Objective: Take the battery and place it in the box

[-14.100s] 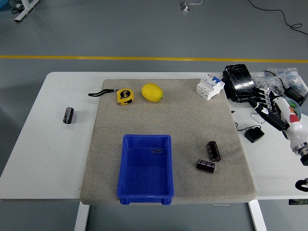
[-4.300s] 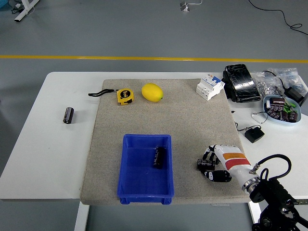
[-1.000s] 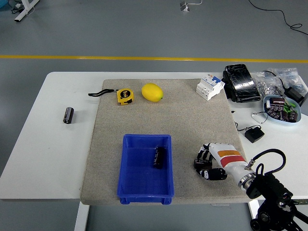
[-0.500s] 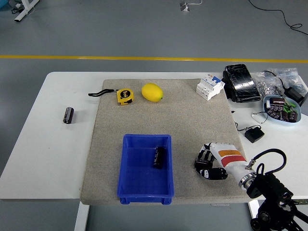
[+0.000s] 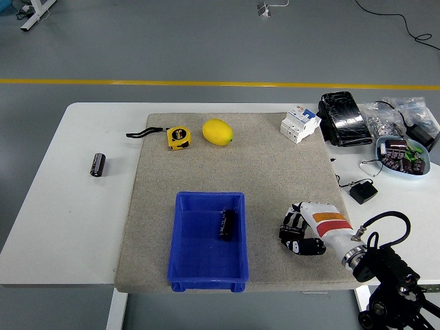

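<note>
Since the earliest frame one battery [image 5: 226, 225] has gone from the mat into the blue box [image 5: 189, 265], where it lies with its long axis running near to far, and the right hand [image 5: 302, 230] has come from the table's right edge down onto the second battery on the mat. That battery now shows between the curled fingers [image 5: 291, 223] and the thumb; the hand looks clenched around it, though the contact itself cannot be seen. The box lies to the hand's left, near it. A third battery [image 5: 98, 165] sits well apart on the bare table at left, nearer the unseen left arm
</note>
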Robot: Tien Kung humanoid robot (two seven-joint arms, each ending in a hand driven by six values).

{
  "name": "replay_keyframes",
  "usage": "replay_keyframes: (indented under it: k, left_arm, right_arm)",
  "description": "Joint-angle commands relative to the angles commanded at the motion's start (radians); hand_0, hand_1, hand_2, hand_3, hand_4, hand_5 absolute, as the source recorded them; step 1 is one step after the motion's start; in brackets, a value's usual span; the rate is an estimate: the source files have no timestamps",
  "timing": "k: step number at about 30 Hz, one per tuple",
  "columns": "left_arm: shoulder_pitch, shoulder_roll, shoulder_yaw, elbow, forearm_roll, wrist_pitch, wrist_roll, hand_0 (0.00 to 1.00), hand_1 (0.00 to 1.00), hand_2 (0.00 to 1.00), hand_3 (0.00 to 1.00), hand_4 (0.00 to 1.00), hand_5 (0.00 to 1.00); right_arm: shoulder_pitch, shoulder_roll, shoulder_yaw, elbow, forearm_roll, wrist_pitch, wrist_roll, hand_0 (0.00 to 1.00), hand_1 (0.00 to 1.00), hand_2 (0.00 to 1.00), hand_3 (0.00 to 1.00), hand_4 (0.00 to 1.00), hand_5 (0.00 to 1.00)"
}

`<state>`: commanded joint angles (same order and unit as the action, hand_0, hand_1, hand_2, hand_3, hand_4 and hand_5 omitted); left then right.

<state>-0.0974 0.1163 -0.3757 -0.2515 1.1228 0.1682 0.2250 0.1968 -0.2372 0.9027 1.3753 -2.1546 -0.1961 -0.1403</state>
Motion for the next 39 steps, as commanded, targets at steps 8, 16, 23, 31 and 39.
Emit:
replay_keyframes:
  k: [8,16,23,31,39]
  left_arm:
    - [-0.002,0.001,0.002,0.000,-0.002,0.000,-0.001,0.694,0.668,0.710,0.621,0.639,0.649]
    - [-0.002,0.002,0.007,0.000,-0.010,0.003,-0.003,0.694,0.668,0.710,0.621,0.640,0.650]
    - [-0.002,0.005,0.006,0.001,-0.011,0.003,-0.003,0.695,0.668,0.708,0.622,0.641,0.651]
    - [0.004,0.008,0.003,0.002,-0.010,0.003,-0.002,0.695,0.667,0.707,0.621,0.641,0.650]
    - [0.008,0.010,-0.003,0.001,-0.001,0.000,0.001,0.695,0.664,0.707,0.621,0.641,0.649]
  right_arm:
    - [0.002,-0.005,0.007,0.021,-0.003,0.001,-0.003,0.235,0.353,0.430,0.465,0.838,0.107]
    - [0.022,-0.018,0.013,0.076,-0.013,0.010,-0.015,0.237,0.353,0.428,0.467,0.839,0.100]
    - [0.060,-0.022,0.000,0.146,-0.007,0.016,-0.026,0.238,0.351,0.428,0.468,0.839,0.099]
    - [0.102,-0.001,-0.104,0.235,0.017,0.016,-0.043,0.236,0.348,0.427,0.472,0.842,0.100]
    - [0.144,0.038,-0.268,0.256,0.046,0.022,-0.046,0.236,0.353,0.431,0.472,0.838,0.103]
